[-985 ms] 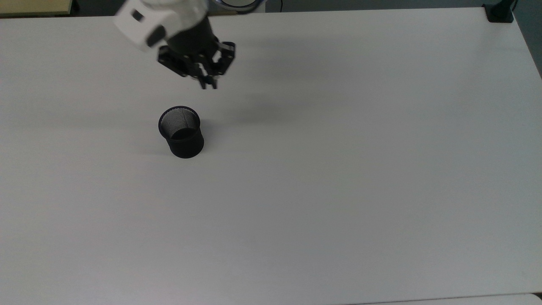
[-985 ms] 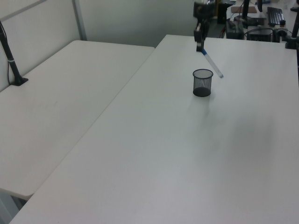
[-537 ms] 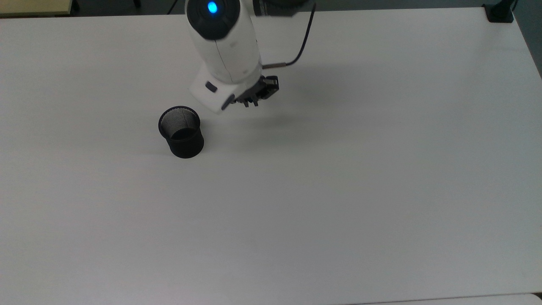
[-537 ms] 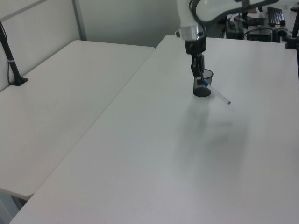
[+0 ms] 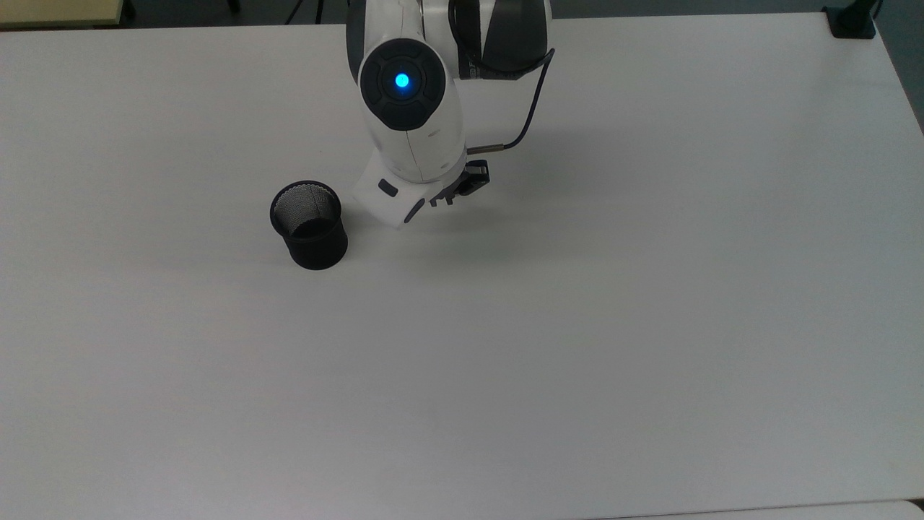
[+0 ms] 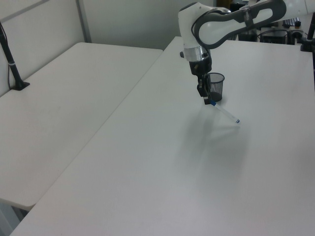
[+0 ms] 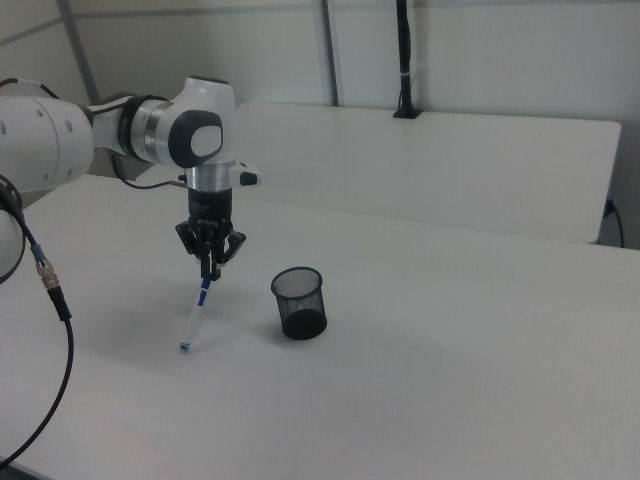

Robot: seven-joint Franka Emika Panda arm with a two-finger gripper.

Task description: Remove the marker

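A slim white marker (image 6: 224,113) with a blue cap hangs slanted from my gripper (image 6: 207,101), which is shut on its blue upper end. In the right view the marker (image 7: 195,316) slopes down from the gripper (image 7: 210,270), its lower tip at or just above the white table (image 7: 420,400). The black mesh cup (image 7: 299,303) stands upright to the right view's right, apart from the marker. In the top view the arm hides the marker; the cup (image 5: 310,225) stands at the top view's left of the gripper (image 5: 462,188). No marker shows in the cup (image 6: 214,87).
A black cable (image 5: 530,108) loops off the arm over the table (image 5: 577,325). A second white table (image 6: 59,98) adjoins at the left view's left, with a black clamped post (image 6: 11,56). The same black post (image 7: 404,60) stands on the far table in the right view.
The arm has swung from behind the cup toward the top view's right and come down, carrying the marker. The marker's free end is now much closer to the table.
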